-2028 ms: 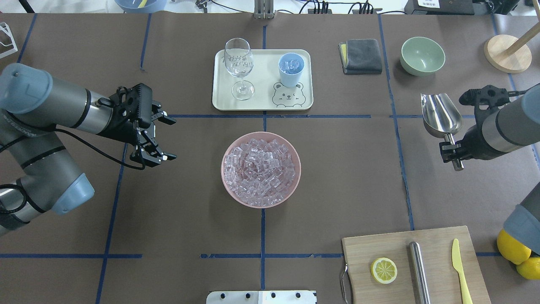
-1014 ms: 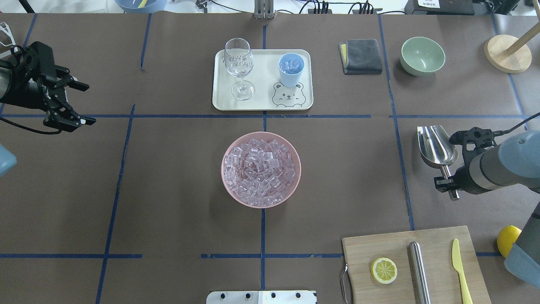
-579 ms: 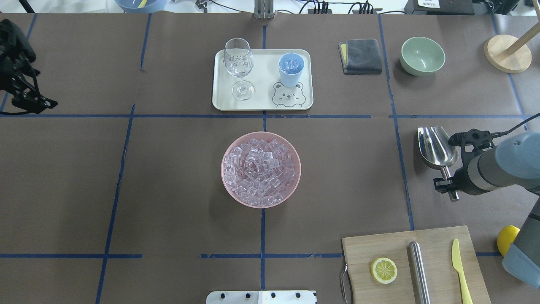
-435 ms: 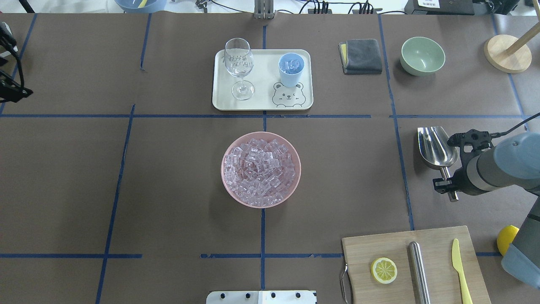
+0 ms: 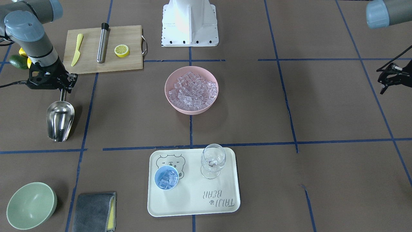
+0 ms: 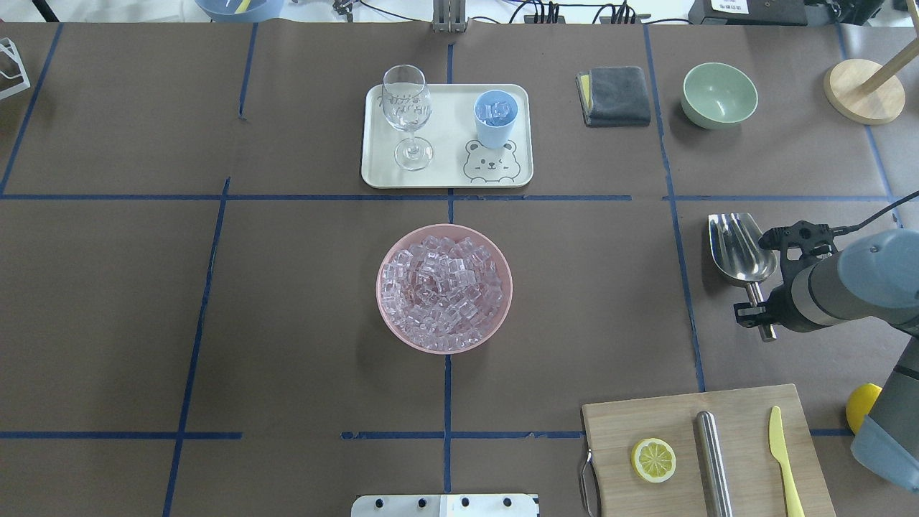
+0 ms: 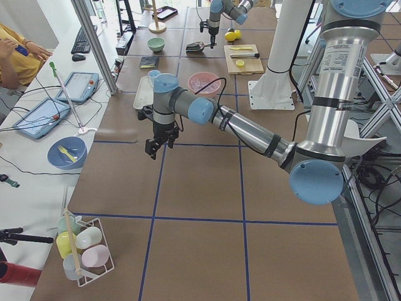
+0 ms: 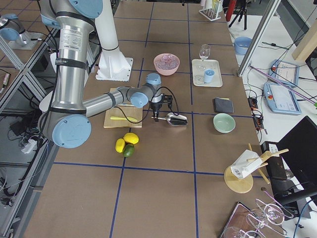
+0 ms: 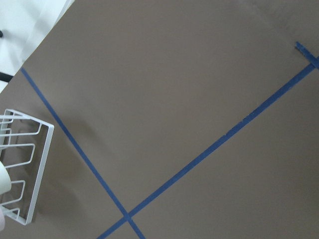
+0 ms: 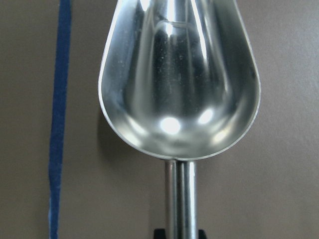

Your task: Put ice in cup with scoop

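The steel scoop (image 6: pixel 742 248) lies low over the table at the right, empty, its trough filling the right wrist view (image 10: pixel 179 84). My right gripper (image 6: pixel 761 316) is shut on its rod handle; it also shows in the front view (image 5: pixel 62 87). The light-blue cup (image 6: pixel 495 118) stands on the white tray (image 6: pixel 445 143) and holds a few ice cubes (image 5: pixel 166 178). More ice (image 6: pixel 441 291) fills the pink bowl (image 6: pixel 384 316) at the table's middle. My left gripper (image 5: pixel 386 80) is open and empty, far out at the left side, outside the overhead view.
A wine glass (image 6: pixel 406 108) stands on the tray beside the cup. A grey cloth (image 6: pixel 616 95) and a green bowl (image 6: pixel 719 95) sit at the back right. A cutting board (image 6: pixel 747 413) with a lemon slice, a steel cylinder and a knife lies front right. A white wire rack (image 9: pixel 20 169) is near the left gripper.
My left arm has drawn back to the left and left the overhead view. My right arm has brought the scoop down and nearer, then held almost still.
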